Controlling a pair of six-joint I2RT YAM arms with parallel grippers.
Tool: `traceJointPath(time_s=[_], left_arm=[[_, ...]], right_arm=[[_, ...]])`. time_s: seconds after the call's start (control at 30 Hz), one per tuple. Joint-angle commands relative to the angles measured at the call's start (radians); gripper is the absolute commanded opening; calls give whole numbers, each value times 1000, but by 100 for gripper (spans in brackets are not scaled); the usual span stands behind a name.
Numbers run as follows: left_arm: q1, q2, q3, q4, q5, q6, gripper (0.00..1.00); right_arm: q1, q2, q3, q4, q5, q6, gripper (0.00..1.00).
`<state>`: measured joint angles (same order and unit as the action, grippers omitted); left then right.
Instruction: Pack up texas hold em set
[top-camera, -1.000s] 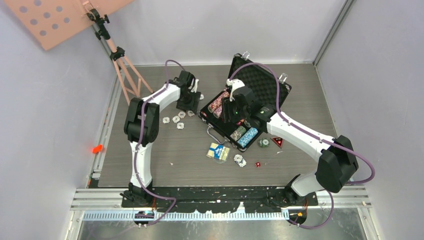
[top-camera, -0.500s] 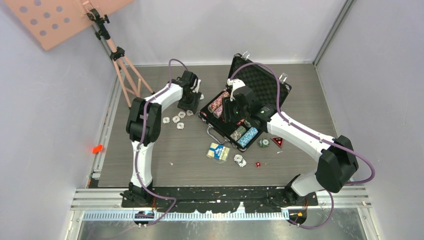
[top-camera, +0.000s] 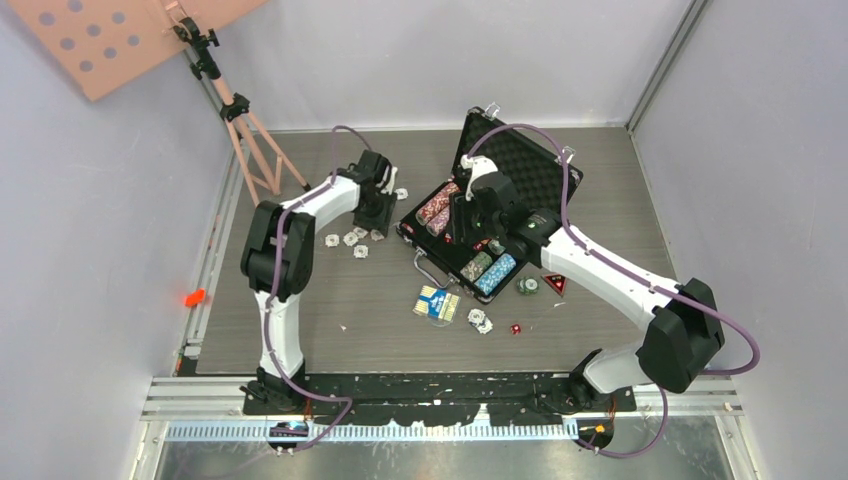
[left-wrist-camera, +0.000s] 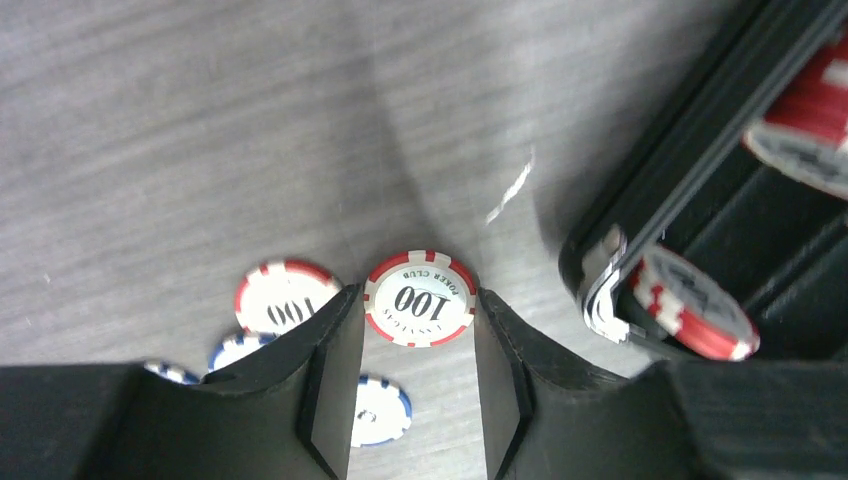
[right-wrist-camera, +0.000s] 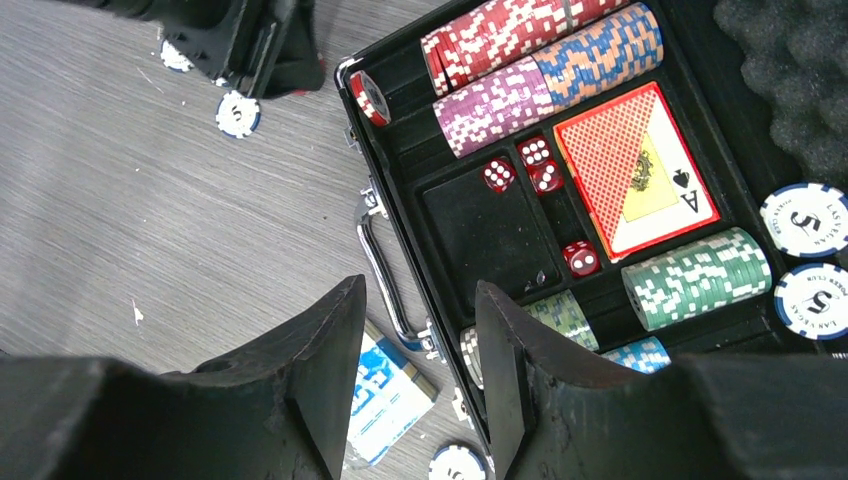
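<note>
Looking out from the arm bases, I first meet the blue card deck (top-camera: 436, 303) lying flat on the table (top-camera: 330, 300), with a few stray chips (top-camera: 480, 320) and a tiny red die (top-camera: 516, 328) just to its right. Beyond them sits the open black briefcase (right-wrist-camera: 485, 235). My right gripper (right-wrist-camera: 418, 330) hangs over its near edge by the carry handle (right-wrist-camera: 375, 265), fingers partly open with nothing between them. Inside the case I see the red card deck (right-wrist-camera: 635, 170), several red dice (right-wrist-camera: 498, 175) beside it, a green chip row (right-wrist-camera: 695, 278) on the nearer side and red, blue and purple chip rows (right-wrist-camera: 520, 60) on the farther side. Left of the case, my left gripper (left-wrist-camera: 418, 330) has both fingers pressed against the edges of a red-and-white 100 chip (left-wrist-camera: 418, 298); whether that chip is off the table I cannot tell. A second 100 chip (left-wrist-camera: 285, 300) lies just beside it. Farther back the foam-lined lid (top-camera: 525, 165) stands open, and the pink tripod (top-camera: 250, 130) occupies the far left corner.
</note>
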<state>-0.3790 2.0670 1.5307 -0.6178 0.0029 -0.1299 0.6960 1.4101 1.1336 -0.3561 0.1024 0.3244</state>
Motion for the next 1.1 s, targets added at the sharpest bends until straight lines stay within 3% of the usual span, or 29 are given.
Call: traceJointPath(time_s=[0.0,0.37,0.7,1.07], left_arm=[[-9,-151,-86,51,33,-36,35],[-12,-406,-286,146,121,-80,34],[-58,-665,-562,538,390,-61,29],[-156,-743,-643,665,434,36,29]], right_arm=[[-9,-43,2,-17,29,42,50],[-30,24,74,-62,-76,117,50],[-61,136,225,-147,-341,219,50],[-61,227,317,-235,-425,274,40]])
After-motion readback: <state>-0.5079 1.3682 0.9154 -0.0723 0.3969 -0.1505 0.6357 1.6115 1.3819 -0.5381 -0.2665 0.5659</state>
